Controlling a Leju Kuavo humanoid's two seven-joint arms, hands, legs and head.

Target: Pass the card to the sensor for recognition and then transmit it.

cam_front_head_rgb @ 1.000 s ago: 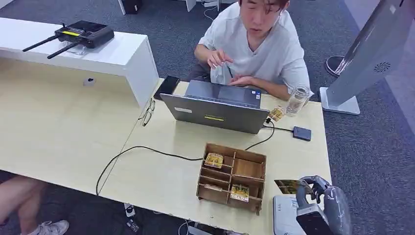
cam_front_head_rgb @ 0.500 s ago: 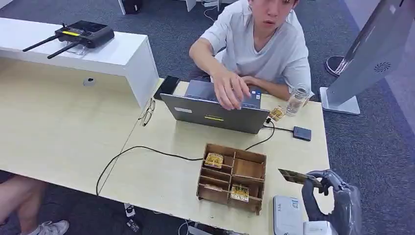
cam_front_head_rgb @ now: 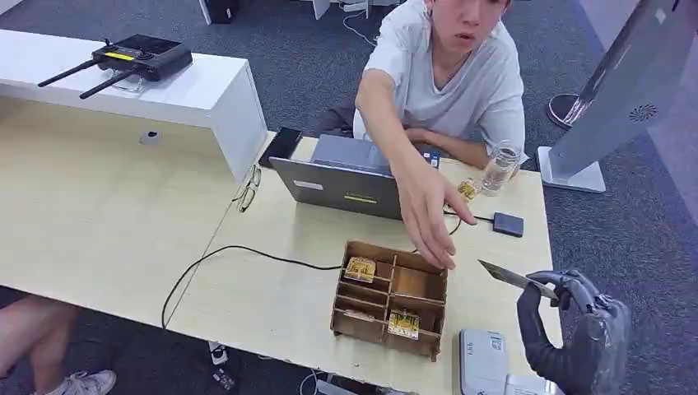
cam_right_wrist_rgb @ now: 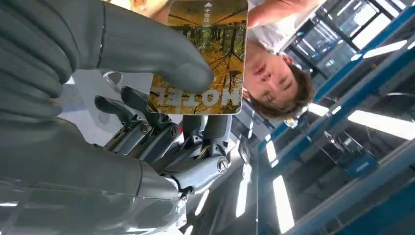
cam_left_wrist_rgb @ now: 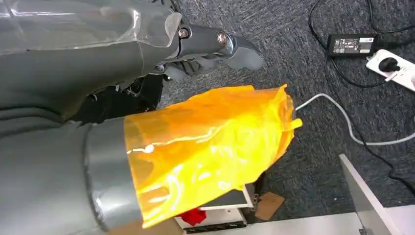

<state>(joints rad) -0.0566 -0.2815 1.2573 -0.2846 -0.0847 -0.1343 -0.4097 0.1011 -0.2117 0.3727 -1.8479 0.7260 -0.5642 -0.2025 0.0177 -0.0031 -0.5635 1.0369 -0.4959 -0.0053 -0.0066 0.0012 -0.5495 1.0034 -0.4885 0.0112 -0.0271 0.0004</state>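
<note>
Light wood table (cam_front_head_rgb: pixel 272 296), L-shaped with a white raised counter (cam_front_head_rgb: pixel 206 95) at 10 o'clock. On the counter: black controller with two antennas (cam_front_head_rgb: pixel 123 62). On the table: open grey laptop (cam_front_head_rgb: pixel 362 185) at 12, black phone (cam_front_head_rgb: pixel 281 144) and glasses (cam_front_head_rgb: pixel 247 189) at 11. Clear glass jar (cam_front_head_rgb: pixel 500 169) and small black box (cam_front_head_rgb: pixel 508 224) at 1–2, black cable (cam_front_head_rgb: pixel 239 251) running across centre. Wooden compartment box (cam_front_head_rgb: pixel 391 298) at 5, cards in some slots. White card reader (cam_front_head_rgb: pixel 481 362) at 5, at the near edge.
</note>
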